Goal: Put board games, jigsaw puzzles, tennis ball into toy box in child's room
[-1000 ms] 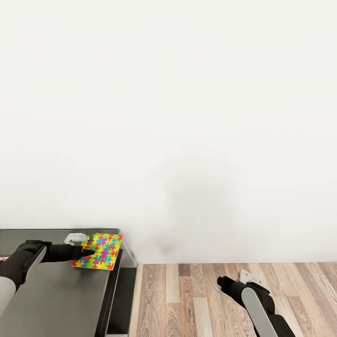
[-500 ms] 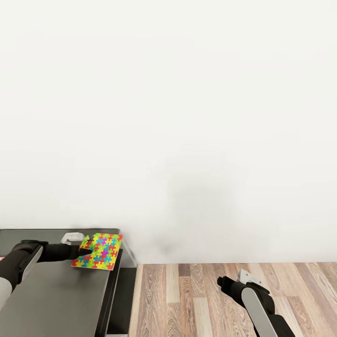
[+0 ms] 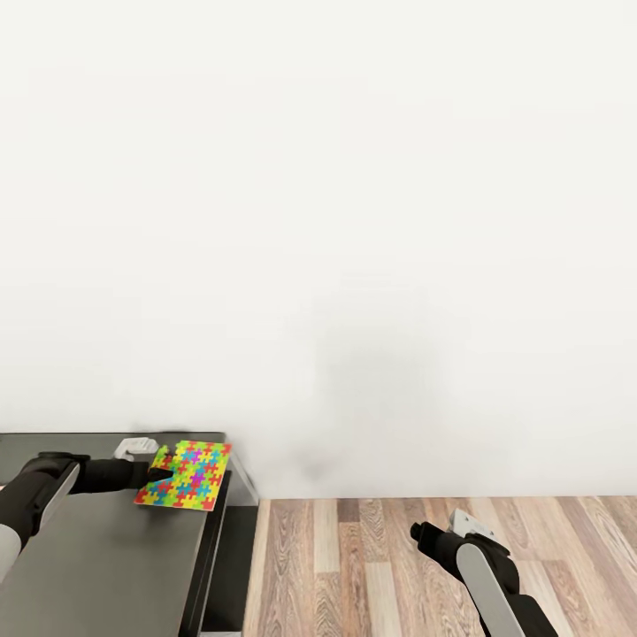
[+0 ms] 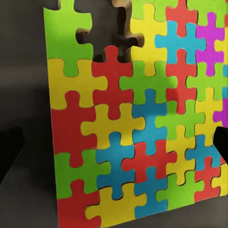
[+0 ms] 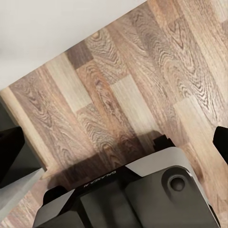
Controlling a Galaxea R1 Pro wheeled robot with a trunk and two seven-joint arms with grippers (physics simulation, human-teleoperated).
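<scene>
1. The puzzle [image 3: 184, 475] lies flat on the dark grey table [image 3: 106, 548], at the corner of the table that is near the white wall [image 3: 354, 221]. One side of the puzzle runs along the table edge that faces the wood floor [image 3: 372, 566], and it seems to reach that edge.
2. Beside the table, the floor is open up to the foot of the wall. On the table top, the surface on the near side of the puzzle is bare.
3. The left arm [image 3: 53, 487] reaches low over the table, about level with the top, and points toward the puzzle. The left gripper [image 3: 159, 473] is at the puzzle's side that is away from the floor edge.
4. In the left wrist view the puzzle [image 4: 137, 118] is very close, and the two dark fingertips [image 4: 9, 152] show at both margins of the picture, far from each other. So the jaws of the left gripper stand wide and hold nothing.
5. One corner of the puzzle has a missing piece, and there the dark table shows.
6. The right arm [image 3: 487, 566] hangs over the floor, well apart from the table, with the forearm going up toward the wall.
7. In the right wrist view two dark fingertips [image 5: 10, 152] appear at the opposite margins, with floor planks between them. The jaws of the right gripper [image 5: 114, 147] are wide and empty.
8. On a grey part of the robot [image 5: 142, 194] there is small embossed writing, but it is too small to read.
</scene>
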